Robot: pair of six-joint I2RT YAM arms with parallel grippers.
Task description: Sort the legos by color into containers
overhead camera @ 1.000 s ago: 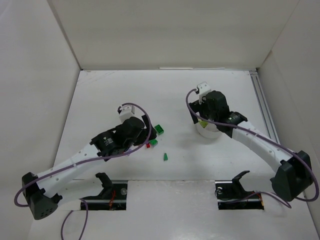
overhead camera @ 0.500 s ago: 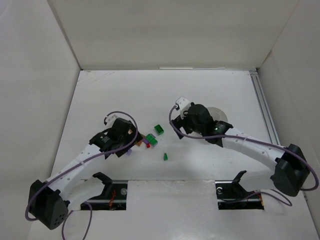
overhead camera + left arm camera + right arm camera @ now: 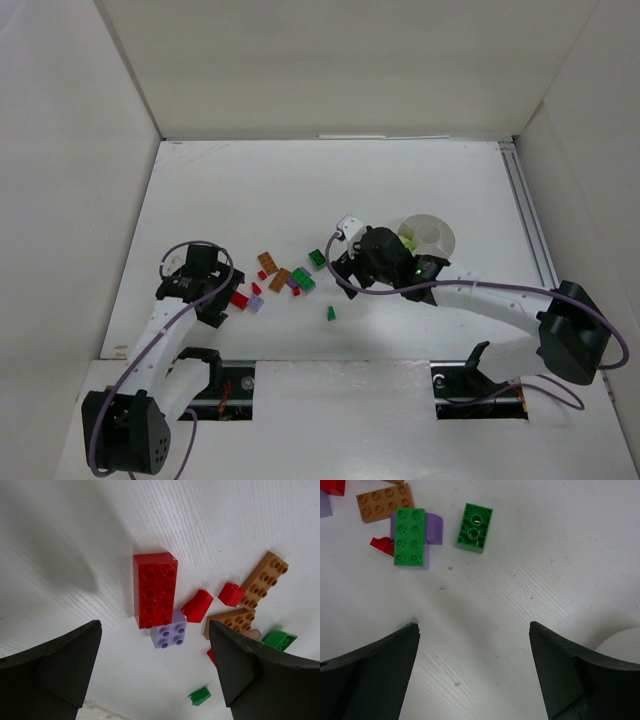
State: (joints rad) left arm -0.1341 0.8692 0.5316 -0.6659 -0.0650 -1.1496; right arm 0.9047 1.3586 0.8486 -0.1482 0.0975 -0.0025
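Top external view showed the legos (image 3: pixel 278 280) scattered loose on the counter (image 3: pixel 230 190) between my arms. The dish (image 3: pixel 425 237) stood well apart to their right, with a lime-yellow speck inside it.

My left claw (image 3: pixel 152 630) hung spread and empty above the red brick (image 3: pixel 155 590). The lilac brick (image 3: pixel 169 632) touched that brick's near end. I judged that closing there could pinch both, or shove the lilac one away.

My right claw (image 3: pixel 474 626) also gaped, holding nothing, short of the green brick (image 3: pixel 475 527), which lay studs down. Beside it the green plate (image 3: pixel 410 536) sat on top of a lilac piece (image 3: pixel 436 529). If the two were stuck together, one lift would drop two colours into one compartment.

With both arms working one small pile, I also feared that one arm could nudge bricks the other was lining up on.
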